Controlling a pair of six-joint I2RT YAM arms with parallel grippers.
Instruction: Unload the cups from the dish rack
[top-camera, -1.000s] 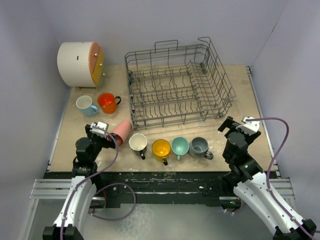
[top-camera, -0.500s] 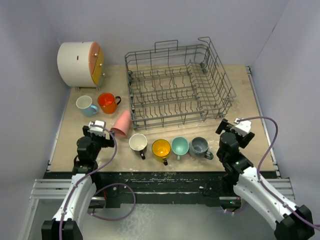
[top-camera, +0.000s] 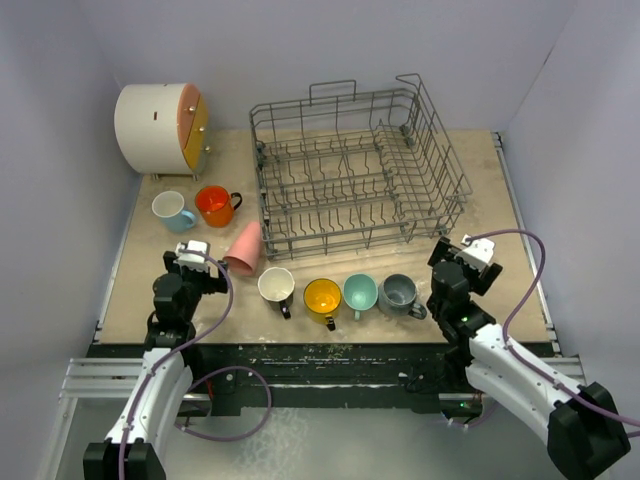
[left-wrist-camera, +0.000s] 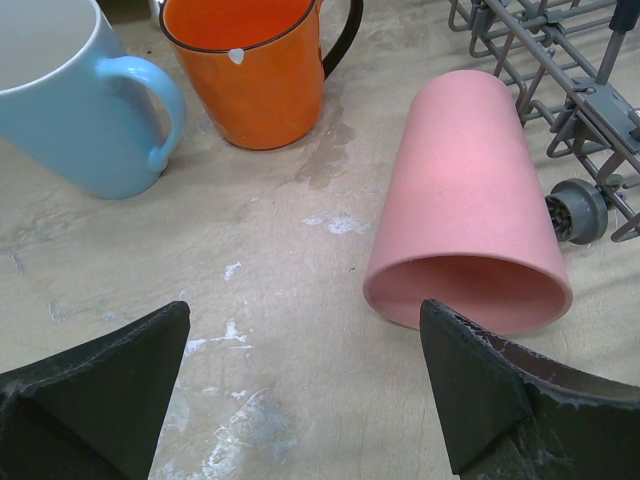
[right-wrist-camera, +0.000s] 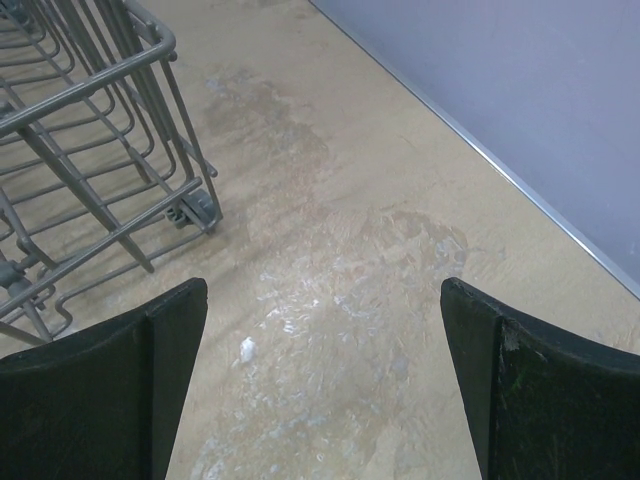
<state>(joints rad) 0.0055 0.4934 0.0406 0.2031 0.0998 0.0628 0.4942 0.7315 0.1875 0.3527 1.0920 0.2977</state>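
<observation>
The grey wire dish rack (top-camera: 355, 170) stands at the back middle with no cup in it. The pink tumbler (top-camera: 243, 252) lies on its side at the rack's front left corner, mouth towards my left gripper (top-camera: 196, 262), which is open and empty just near-left of it. In the left wrist view the tumbler (left-wrist-camera: 465, 200) lies ahead right, nearer than the light blue mug (left-wrist-camera: 70, 95) and orange mug (left-wrist-camera: 255, 65). The white mug (top-camera: 277, 287), yellow mug (top-camera: 323, 298), teal mug (top-camera: 360, 294) and grey mug (top-camera: 398, 294) stand upright in a row. My right gripper (top-camera: 455, 262) is open and empty.
A white cylindrical cabinet (top-camera: 160, 128) with an orange-yellow front stands at the back left. The light blue mug (top-camera: 172, 210) and orange mug (top-camera: 215, 205) stand in front of it. The right wrist view shows the rack's corner (right-wrist-camera: 90, 150) and the grey wall (right-wrist-camera: 520, 90) along the table's right edge.
The pink tumbler was let go and now lies on the table. My left gripper stayed almost in place. My right gripper moved left and nearer, towards the grey mug.
</observation>
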